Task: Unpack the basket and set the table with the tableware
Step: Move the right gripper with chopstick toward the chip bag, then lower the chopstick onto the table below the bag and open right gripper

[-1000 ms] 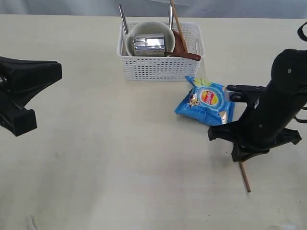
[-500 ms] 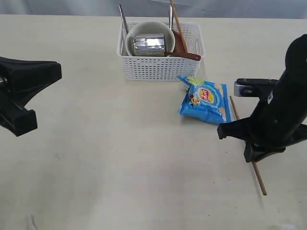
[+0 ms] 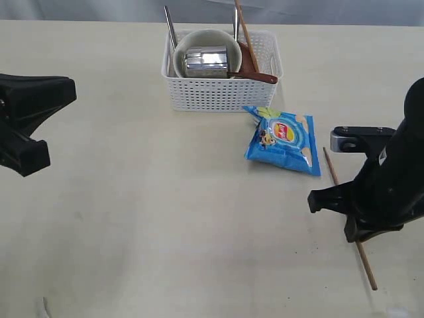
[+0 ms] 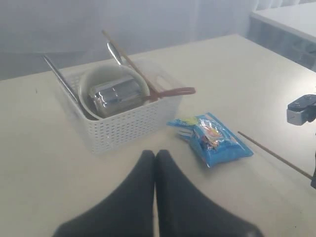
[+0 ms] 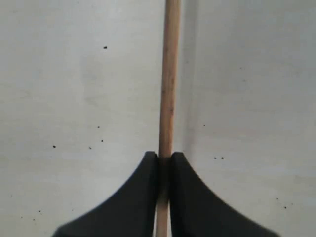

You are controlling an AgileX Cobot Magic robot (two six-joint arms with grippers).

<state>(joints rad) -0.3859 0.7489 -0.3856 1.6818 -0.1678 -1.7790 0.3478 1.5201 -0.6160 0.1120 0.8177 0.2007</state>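
Note:
The white basket (image 3: 222, 93) (image 4: 129, 124) stands at the back of the table (image 3: 165, 218). It holds the cream bowl (image 3: 199, 41), the steel cup (image 3: 207, 61) lying in it, the wooden spoon (image 3: 255, 71), a chopstick (image 3: 244, 30) and two steel handles (image 3: 170, 25). My right gripper (image 3: 361, 232) (image 5: 164, 158) is shut on a second chopstick (image 3: 331, 169) (image 5: 169, 74), low over the table at the right. My left gripper (image 4: 155, 155) is shut and empty at the far left (image 3: 33, 122), facing the basket.
A blue chip bag (image 3: 283, 139) (image 4: 215, 140) lies on the table between the basket and my right arm. The chopstick's free end (image 3: 370, 278) points toward the front edge. No plate shows.
My right gripper has carried the chopstick right and toward the front of the table, away from the chip bag, which shifted slightly. The left arm drew a little further left.

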